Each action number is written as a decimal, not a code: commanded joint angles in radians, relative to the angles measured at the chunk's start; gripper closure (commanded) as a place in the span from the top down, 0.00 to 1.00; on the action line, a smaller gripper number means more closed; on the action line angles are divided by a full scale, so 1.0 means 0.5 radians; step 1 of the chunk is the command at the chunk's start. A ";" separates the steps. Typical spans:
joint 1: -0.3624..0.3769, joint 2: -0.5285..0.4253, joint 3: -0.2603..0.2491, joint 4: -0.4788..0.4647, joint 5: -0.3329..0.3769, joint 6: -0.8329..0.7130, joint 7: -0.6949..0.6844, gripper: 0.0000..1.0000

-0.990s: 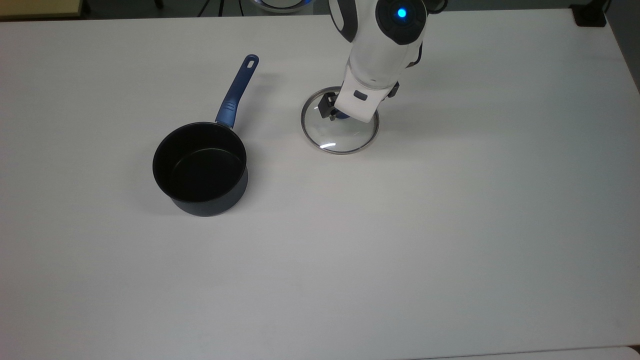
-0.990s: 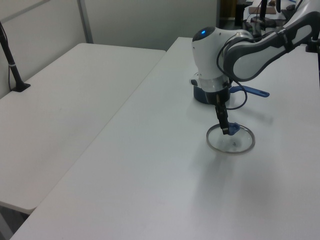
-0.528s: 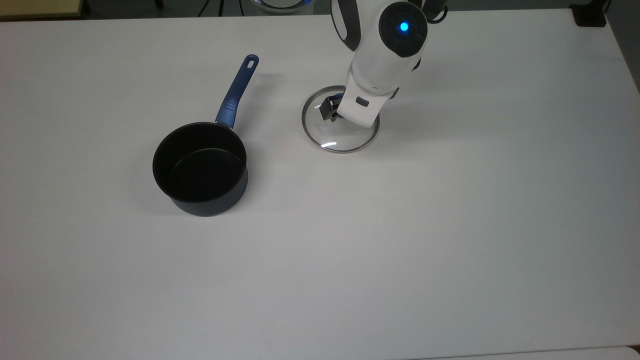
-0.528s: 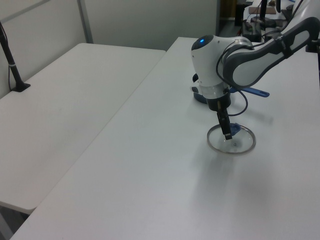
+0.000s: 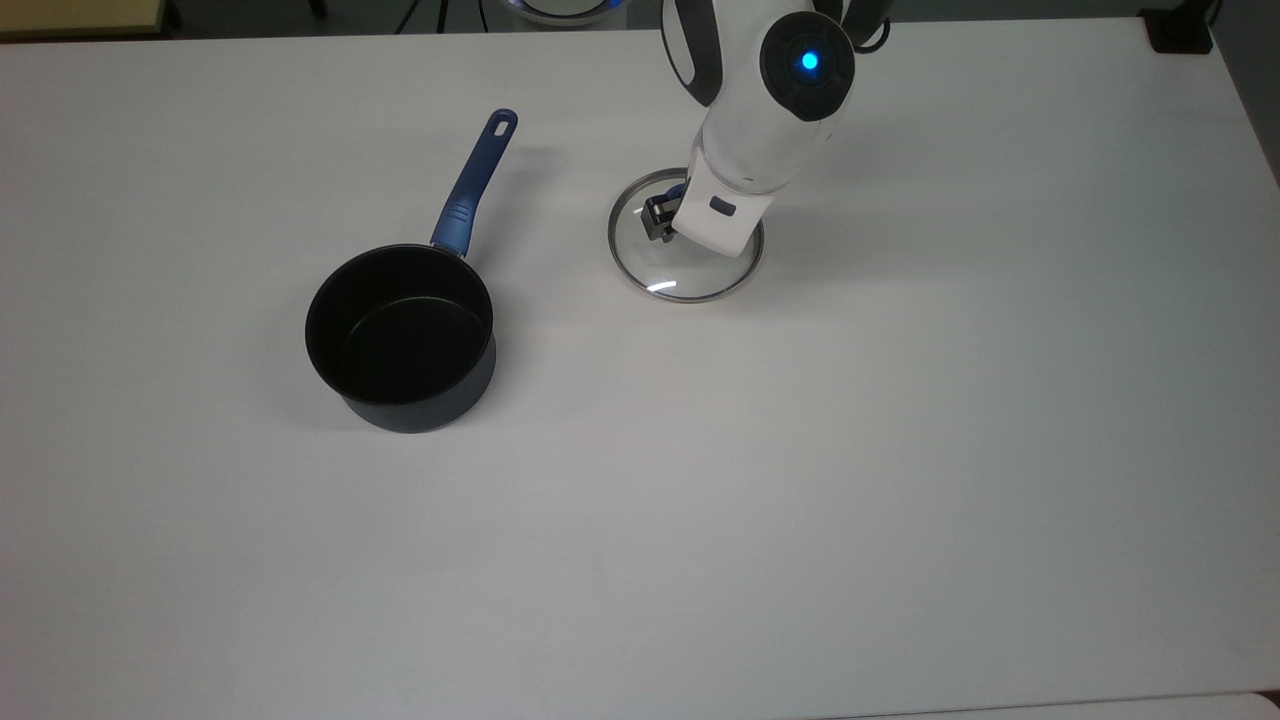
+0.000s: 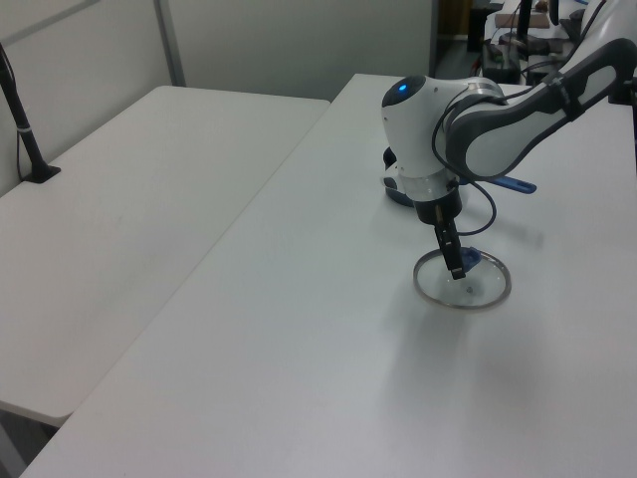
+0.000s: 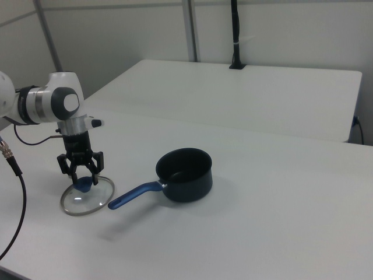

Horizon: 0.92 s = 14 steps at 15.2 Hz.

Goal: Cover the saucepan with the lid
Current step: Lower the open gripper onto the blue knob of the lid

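Observation:
The saucepan point(image 5: 400, 335) stands upright on the white table, dark and empty, its blue handle point(image 5: 473, 182) pointing to the far side in the top view. In the right view the saucepan point(image 7: 185, 169) sits to the right of the lid. The glass lid point(image 5: 660, 270) with its metal rim lies to the right of the pan in the top view. My gripper point(image 5: 672, 228) points down over the lid's centre, closing around the blue knob point(image 7: 84, 184). The lid point(image 6: 480, 292) sits low at the table surface, below my gripper point(image 6: 458, 269).
The white table point(image 5: 800, 500) has wide bare room in front of and to the right of the lid. A second table point(image 6: 129, 199) stands alongside. A black post point(image 7: 234, 35) rises on it. A cable point(image 7: 14, 175) hangs near the arm.
The arm has leaned lower over the lid and the fingers have settled around the knob. The lid has shifted slightly up and right in the top view.

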 commanded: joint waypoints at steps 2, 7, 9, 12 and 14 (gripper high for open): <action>-0.002 -0.029 -0.002 -0.058 -0.029 0.062 0.002 0.59; -0.008 -0.032 -0.005 -0.055 -0.029 0.062 -0.014 0.58; -0.011 -0.032 -0.014 -0.049 -0.029 0.053 -0.014 0.72; -0.042 -0.090 -0.017 -0.068 -0.026 0.032 -0.020 1.00; -0.045 -0.145 -0.017 -0.114 -0.026 0.035 -0.014 1.00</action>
